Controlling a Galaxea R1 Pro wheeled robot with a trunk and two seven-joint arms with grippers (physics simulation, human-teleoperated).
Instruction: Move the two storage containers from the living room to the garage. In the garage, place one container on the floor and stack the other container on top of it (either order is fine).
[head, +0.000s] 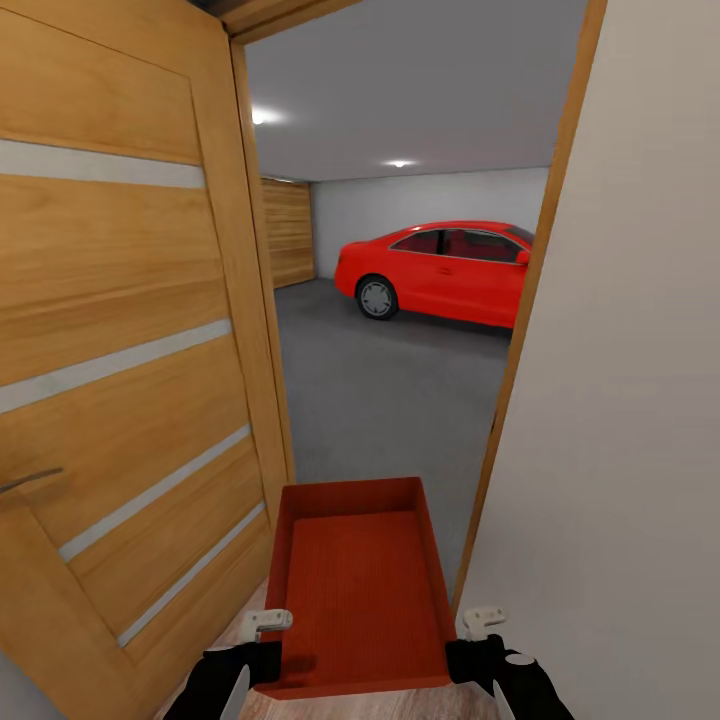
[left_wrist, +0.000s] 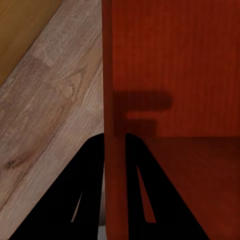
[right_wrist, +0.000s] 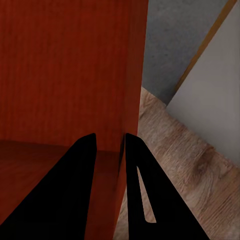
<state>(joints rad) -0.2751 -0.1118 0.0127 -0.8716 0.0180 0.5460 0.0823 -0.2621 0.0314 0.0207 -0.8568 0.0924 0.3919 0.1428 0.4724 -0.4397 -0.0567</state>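
Container in the doorway, door left, car beyond.

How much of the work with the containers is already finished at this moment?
In hand: one red-orange rectangular storage container, pinched at its side walls by the left gripper and right gripper, at the wooden door. Left: setting it on the grey garage floor and stacking the other.

Open wooden door with pale horizontal strips and a lever handle at left. White wall at right. Beyond the doorway: dark grey concrete floor, pale grey walls, two ceiling lights, red car. Wood-plank floor underfoot.
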